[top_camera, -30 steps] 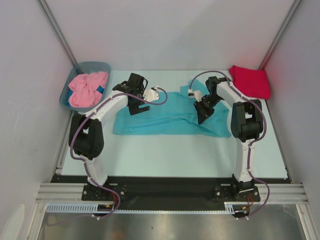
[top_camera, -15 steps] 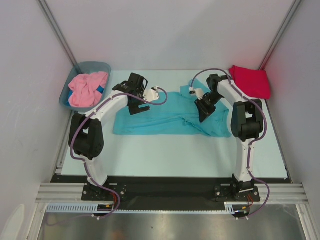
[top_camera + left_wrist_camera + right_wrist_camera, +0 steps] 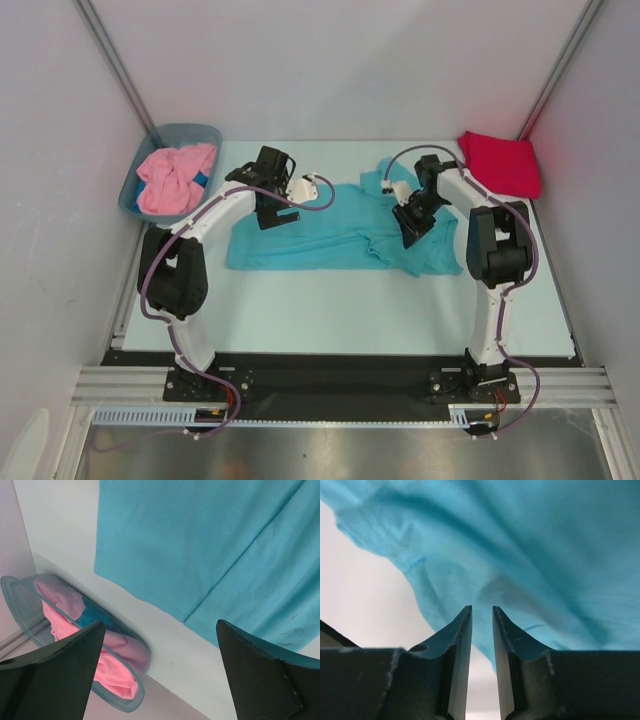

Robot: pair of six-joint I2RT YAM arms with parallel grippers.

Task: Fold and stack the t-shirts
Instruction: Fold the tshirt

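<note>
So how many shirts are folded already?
One looks done: the red t-shirt lies folded in the far right corner. The turquoise t-shirt is in hand, spread and partly folded, the right gripper over it, jaws slightly apart. The pink t-shirt lies crumpled in the tub, unfolded. Nothing is stacked.

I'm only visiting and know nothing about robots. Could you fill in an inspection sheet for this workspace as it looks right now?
Surface: pale, flat table.
Job's things: turquoise t-shirt spread mid-table, its right part rumpled; red t-shirt folded at the far right corner; pink t-shirt bunched in the tub.
Clutter: grey-blue tub at the far left corner.
Grippers: left gripper wide open and empty, over the turquoise t-shirt's left end; right gripper narrowly open, nothing between its jaws, over the rumpled part.
Cables: purple cables looped along both arms.
Surroundings: plain pale walls on three sides.
</note>
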